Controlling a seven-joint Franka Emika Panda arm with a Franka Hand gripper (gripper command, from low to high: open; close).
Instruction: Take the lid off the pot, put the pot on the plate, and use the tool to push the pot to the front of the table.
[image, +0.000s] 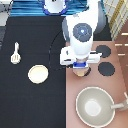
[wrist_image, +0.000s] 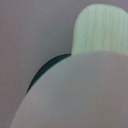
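Note:
My gripper (image: 80, 66) hangs low over the pale-pink pot (image: 79, 72), which stands on the stove's left burner and shows only as a sliver below the hand. The hand hides the pot's top, so the lid cannot be told apart in the exterior view. From the wrist, a pale rounded surface (wrist_image: 75, 95) fills the picture from very close, with one side tab (wrist_image: 102, 30) and an arc of black burner (wrist_image: 47, 70) behind it. The cream plate (image: 37, 74) lies on the black table (image: 30, 107), left of the pot. Further left lies the cream-white spatula (image: 16, 54).
A large grey-beige sink basin with a faucet is set in the pinkish-brown counter (image: 120, 85) at the exterior view's bottom right. Two black burners (image: 103, 50) (image: 106, 69) lie to the right of the gripper.

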